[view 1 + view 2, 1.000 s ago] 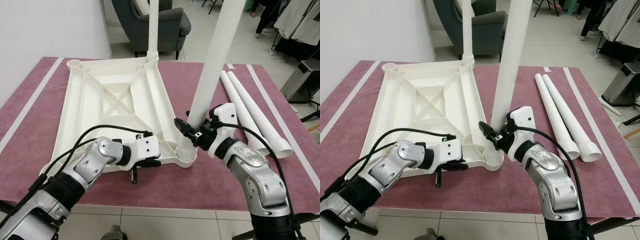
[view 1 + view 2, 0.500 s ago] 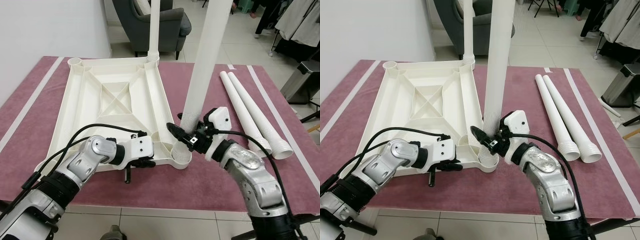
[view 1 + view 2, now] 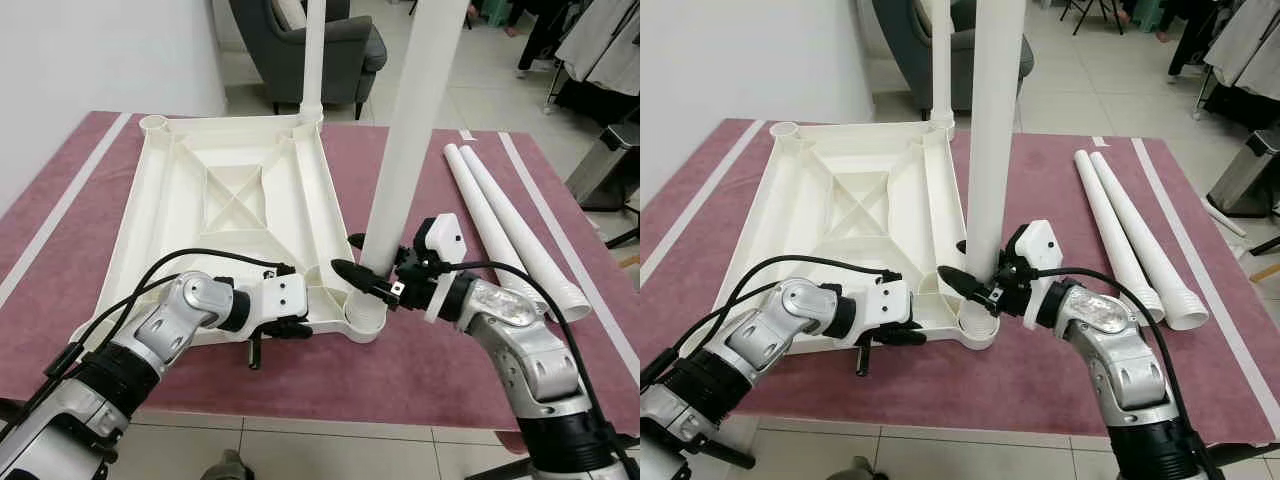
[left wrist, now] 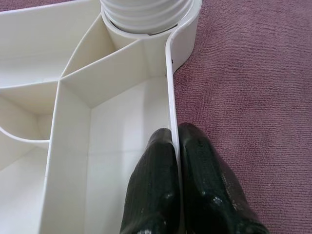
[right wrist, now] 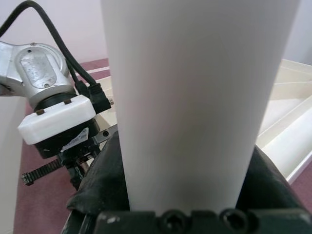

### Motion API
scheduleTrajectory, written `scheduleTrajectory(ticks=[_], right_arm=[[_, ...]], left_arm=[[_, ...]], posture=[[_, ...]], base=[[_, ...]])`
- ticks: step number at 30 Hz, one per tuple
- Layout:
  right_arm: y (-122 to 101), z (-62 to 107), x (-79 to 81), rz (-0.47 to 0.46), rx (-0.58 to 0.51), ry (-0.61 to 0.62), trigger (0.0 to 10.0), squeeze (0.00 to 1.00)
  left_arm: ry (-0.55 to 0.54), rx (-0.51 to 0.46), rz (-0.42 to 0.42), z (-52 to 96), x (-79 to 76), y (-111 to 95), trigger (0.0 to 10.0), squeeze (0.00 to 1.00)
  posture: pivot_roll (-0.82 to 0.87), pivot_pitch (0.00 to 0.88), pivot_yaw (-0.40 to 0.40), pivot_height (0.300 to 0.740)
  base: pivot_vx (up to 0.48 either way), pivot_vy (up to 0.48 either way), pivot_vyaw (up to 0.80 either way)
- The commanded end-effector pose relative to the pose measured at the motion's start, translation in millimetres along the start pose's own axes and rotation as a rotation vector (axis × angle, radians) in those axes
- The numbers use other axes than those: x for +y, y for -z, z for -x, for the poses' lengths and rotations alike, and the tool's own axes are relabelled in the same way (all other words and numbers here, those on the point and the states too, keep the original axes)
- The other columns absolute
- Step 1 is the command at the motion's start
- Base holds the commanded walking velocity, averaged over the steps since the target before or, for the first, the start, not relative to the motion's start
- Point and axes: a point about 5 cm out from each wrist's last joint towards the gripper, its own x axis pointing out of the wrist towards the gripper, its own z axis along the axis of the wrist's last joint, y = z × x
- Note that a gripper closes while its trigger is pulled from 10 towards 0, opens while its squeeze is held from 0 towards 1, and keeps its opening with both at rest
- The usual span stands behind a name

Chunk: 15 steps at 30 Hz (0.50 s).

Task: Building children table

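Where the leg (image 3: 405, 140) leaned off to the right a second ago, it now stands much closer to upright, and its ribbed foot sits in the round socket (image 3: 365, 318) at the near right corner of the upturned tabletop (image 3: 225, 200). That reads as the leg being seated or screwed home, the second of four, since one leg (image 3: 313, 55) already stands at the far right corner and two spare legs (image 3: 510, 225) lie on the purple mat (image 3: 420, 370) beside the work.

Reaching in from the right with its forearm low over the mat, the right gripper (image 3: 375, 280) has its black fingers clamped around the leg just above the socket. Coming in from the near left, the left gripper (image 4: 175, 161) pinches the tabletop's thin near rim between closed fingers, close beside the socket, steadying the piece.
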Motion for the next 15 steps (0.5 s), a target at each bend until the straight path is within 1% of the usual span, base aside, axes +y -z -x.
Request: scheduleTrajectory(ticks=[1,4,10,11,14,15], right_arm=[[44,1.7,16.0,-0.19,0.141,-0.107,10.0,0.0],[51,4.7,15.4,-0.205,0.153,-0.104,10.0,0.0],[56,7.2,17.0,-0.214,0.147,-0.074,10.0,0.0],[62,6.6,18.7,-0.181,0.168,-0.018,10.0,0.0],[64,6.4,19.0,-0.172,0.173,-0.006,10.0,0.0],[64,4.4,18.2,-0.159,0.17,0.038,10.0,0.0]], left_arm=[[-0.037,-0.004,-0.039,8.0,6.3,-3,0.0,0.0],[-0.04,-0.002,-0.038,8.8,6.5,-2,0.0,0.0],[-0.047,0.0,-0.034,9.1,6.9,-2,0.0,0.0],[-0.05,-0.007,-0.028,8.7,8.0,-3,0.0,0.0],[-0.05,-0.009,-0.027,8.6,8.3,-3,0.0,0.0],[-0.051,-0.012,-0.025,8.0,8.8,-4,0.0,0.0]], posture=[[0.12,0.055,0.041,0.74],[0.12,0.058,0.043,0.74],[0.12,0.059,0.043,0.74],[0.11,0.059,0.046,0.74],[0.11,0.059,0.046,0.74],[0.11,0.059,0.044,0.74]], base=[[0.0,0.0,0.0],[0.0,0.0,0.0],[0.0,0.0,0.0],[0.0,0.0,0.0],[0.0,0.0,0.0],[0.0,0.0,0.0]])
